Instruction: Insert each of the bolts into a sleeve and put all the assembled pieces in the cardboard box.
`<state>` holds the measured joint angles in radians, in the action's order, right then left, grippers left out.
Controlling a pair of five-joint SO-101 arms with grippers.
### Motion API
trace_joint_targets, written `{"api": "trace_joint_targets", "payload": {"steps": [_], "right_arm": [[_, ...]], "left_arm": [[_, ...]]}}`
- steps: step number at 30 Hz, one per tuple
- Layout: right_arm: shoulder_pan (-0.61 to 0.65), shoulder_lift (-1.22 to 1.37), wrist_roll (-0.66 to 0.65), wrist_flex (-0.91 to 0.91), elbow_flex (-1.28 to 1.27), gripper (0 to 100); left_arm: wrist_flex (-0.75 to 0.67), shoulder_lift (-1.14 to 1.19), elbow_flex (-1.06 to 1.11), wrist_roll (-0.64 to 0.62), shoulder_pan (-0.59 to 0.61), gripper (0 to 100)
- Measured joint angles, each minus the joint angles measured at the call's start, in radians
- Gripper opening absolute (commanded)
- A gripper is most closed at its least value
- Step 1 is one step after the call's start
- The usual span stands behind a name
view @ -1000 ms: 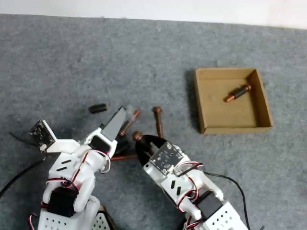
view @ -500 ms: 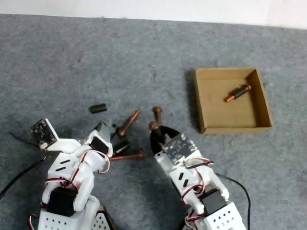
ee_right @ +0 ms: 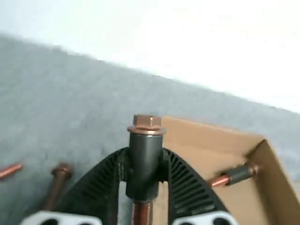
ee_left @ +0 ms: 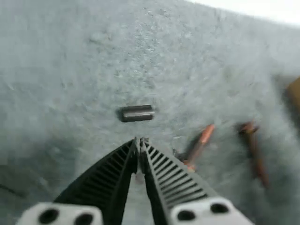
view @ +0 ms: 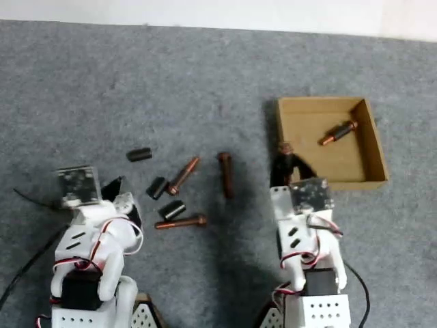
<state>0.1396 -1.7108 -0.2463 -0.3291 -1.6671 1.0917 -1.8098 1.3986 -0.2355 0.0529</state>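
Holding sleeved bolt [ee_right: 146, 138] upright in right hand [ee_right: 144, 160] at nine o'clock of cardboard box [view: 328, 183], likely for dropping in; left hand [ee_left: 140, 143] pinched closed, empty.

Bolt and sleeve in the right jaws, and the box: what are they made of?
The bolt looks like copper-coloured metal, faint sheen on its hex head. The sleeve is dark grey and smooth, satin; metal or plastic, I cannot tell. The cardboard box is plain brown matte card.

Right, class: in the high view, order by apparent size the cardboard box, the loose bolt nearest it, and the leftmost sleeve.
1. cardboard box
2. bolt
3. sleeve
All lie at one level, so the order is safe.
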Motion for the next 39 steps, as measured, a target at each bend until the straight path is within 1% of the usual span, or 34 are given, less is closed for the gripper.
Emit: {"api": "trace_joint_targets", "payload": {"steps": [2, 3, 4, 9, 16, 19, 22, 27, 29, 32, 34, 39], "right_arm": [[0.000, 0.074, 0.000, 0.020, 0.023, 0.5], [-0.002, 0.127, 0.003, 0.021, 0.049, 0.5], [-0.005, 0.186, 0.006, 0.021, 0.084, 0.5], [-0.029, 0.575, 0.023, 0.034, 0.359, 0.5], [-0.161, 1.162, 0.261, 0.035, 0.793, 0.6], [-0.199, 1.363, 0.316, 0.035, 0.930, 0.6], [-0.210, 1.528, 0.333, 0.035, 1.007, 0.6], [-0.207, 1.715, 0.334, 0.035, 1.059, 1.4], [-0.207, 1.755, 0.334, 0.035, 1.074, 5.7], [-0.207, 1.788, 0.334, 0.035, 1.085, 15.6], [-0.206, 1.803, 0.334, 0.037, 1.088, 20.5], [-0.207, 1.820, 0.334, 0.046, 1.106, 21.6]], "left_arm": [[0.000, 0.000, 0.000, 0.153, 0.000, 3], [0.000, 0.000, 0.000, 0.210, 0.000, 3], [0.000, 0.000, 0.000, 0.239, 0.000, 3], [0.003, 0.000, 0.000, 0.264, 0.000, 3], [0.003, 0.000, 0.028, 0.272, 0.000, 3], [0.003, 0.000, 0.031, 0.272, 0.000, 3], [0.003, 0.000, 0.031, 0.272, 0.000, 3], [0.003, 0.000, 0.031, 0.272, 0.000, 3], [0.003, 0.000, 0.031, 0.272, 0.000, 3], [0.003, 0.000, 0.031, 0.272, 0.000, 3], [0.003, 0.000, 0.031, 0.272, 0.000, 3], [0.003, 0.000, 0.031, 0.272, 0.000, 3]]}}
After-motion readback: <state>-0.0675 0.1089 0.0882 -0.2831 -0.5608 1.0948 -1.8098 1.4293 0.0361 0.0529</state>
